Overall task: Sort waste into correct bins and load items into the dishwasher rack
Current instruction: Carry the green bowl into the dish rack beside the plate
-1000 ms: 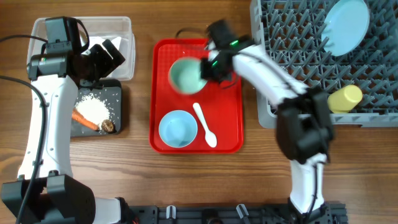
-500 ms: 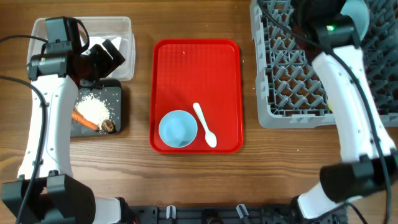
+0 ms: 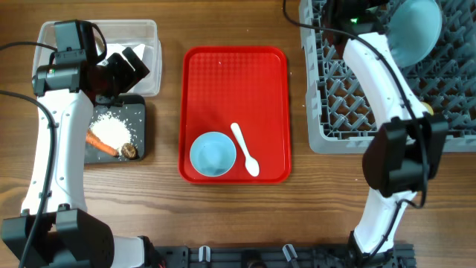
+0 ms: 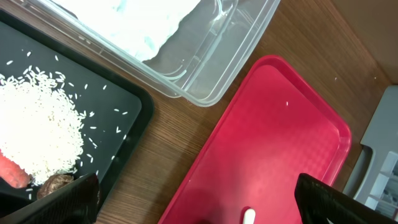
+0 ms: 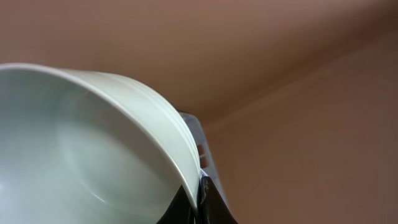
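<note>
The pale-green bowl [image 5: 81,143] fills the lower left of the right wrist view, its lower part cut off, with blurred brown surface and part of the grey rack behind it. The right gripper [image 5: 198,193] is pressed together on the bowl's rim, pinching it. Overhead, that gripper is largely cut off at the top edge, above the dishwasher rack [image 3: 335,89]. A pale round shape [image 3: 413,30] sits just beside it, and whether that is the bowl cannot be told. The yellow cup [image 3: 429,109] shows only as a sliver behind the arm. The left gripper [image 3: 125,67] is spread wide and holds nothing. Under one finger lies the black tray [image 4: 124,106] with rice [image 4: 37,137], and the clear tub [image 4: 205,81] is just ahead. The red tray [image 4: 280,137] lies below the other finger.
</note>
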